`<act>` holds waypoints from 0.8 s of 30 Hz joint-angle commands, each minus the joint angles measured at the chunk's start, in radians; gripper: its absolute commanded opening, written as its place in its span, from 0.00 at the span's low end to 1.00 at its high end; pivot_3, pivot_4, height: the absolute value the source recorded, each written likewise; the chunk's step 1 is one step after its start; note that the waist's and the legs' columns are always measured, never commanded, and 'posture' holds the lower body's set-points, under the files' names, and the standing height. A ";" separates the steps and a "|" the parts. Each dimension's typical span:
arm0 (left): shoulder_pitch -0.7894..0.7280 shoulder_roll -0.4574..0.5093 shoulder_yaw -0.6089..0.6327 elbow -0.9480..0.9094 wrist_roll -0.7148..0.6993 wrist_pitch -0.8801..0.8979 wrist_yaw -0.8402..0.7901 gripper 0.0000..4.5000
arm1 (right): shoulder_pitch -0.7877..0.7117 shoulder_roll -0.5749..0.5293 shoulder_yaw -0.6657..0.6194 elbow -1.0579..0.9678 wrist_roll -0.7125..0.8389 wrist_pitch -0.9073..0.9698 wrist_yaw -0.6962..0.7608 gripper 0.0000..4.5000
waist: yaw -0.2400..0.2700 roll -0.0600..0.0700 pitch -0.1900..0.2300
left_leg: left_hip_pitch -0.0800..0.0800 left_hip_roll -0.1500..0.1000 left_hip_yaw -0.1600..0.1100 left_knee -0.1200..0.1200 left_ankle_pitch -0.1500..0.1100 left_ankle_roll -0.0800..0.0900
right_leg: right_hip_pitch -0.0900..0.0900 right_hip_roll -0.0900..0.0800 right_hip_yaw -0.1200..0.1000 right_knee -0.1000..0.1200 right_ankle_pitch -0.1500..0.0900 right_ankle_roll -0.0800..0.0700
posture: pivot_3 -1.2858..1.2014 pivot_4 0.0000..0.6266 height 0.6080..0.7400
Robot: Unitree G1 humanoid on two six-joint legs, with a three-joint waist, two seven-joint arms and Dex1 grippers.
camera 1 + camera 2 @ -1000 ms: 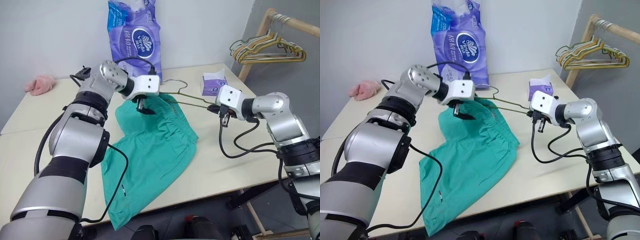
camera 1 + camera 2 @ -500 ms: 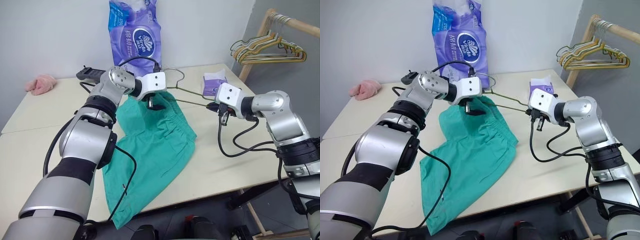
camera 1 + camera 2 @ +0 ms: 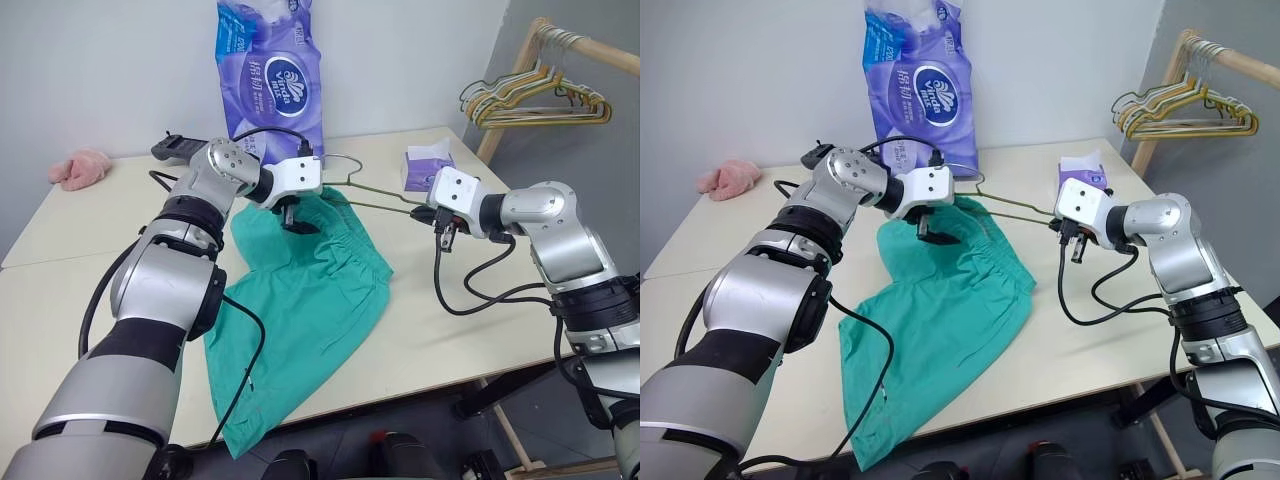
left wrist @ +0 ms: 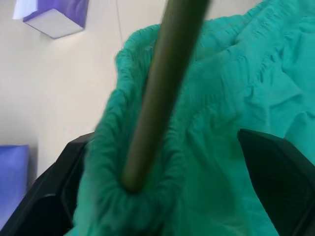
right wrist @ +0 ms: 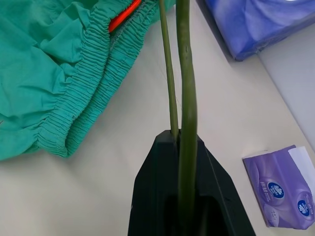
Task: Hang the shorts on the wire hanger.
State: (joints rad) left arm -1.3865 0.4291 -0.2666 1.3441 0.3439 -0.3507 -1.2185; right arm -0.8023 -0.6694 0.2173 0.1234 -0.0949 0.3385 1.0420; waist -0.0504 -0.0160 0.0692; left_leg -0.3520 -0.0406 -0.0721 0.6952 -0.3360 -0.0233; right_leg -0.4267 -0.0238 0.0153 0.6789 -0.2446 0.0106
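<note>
Two grippers over the table (image 3: 60,300). Left gripper (image 3: 294,219) spread wide, waistband of the shorts (image 3: 300,300) bunched between its fingers (image 4: 275,172). Right gripper (image 3: 443,237) pinched on the hanger (image 3: 375,200), whose far end reaches into the waistband. We read "Vinda" on the purple pack (image 3: 270,75). Shorts overhang the near table edge.

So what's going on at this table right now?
The right end effector is shut on one corner of the wire hanger, holding it out over the table. The left end effector is open at the waistband of the teal shorts, with a hanger wire running into the gathered cloth. The shorts mostly lie flat, not yet hung.
</note>
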 commanded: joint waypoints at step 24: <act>0.009 0.013 0.032 -0.026 -0.018 0.001 -0.002 0.52 | -0.055 -0.019 -0.020 -0.045 0.027 0.016 0.030 0.00 | -0.001 0.000 0.000 | 0.000 0.000 0.000 0.000 0.000 0.000 | 0.000 0.000 0.000 0.000 0.000 0.000 | 0.48 0.00 1.00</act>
State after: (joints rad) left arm -1.3826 0.4328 -0.2150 1.3439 0.3053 -0.3283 -1.2135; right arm -0.8116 -0.6686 0.2225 0.1191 -0.0942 0.3422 1.0621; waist -0.0511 -0.0162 0.0689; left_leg -0.3520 -0.0406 -0.0721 0.6956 -0.3360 -0.0234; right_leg -0.4268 -0.0240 0.0155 0.6793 -0.2446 0.0106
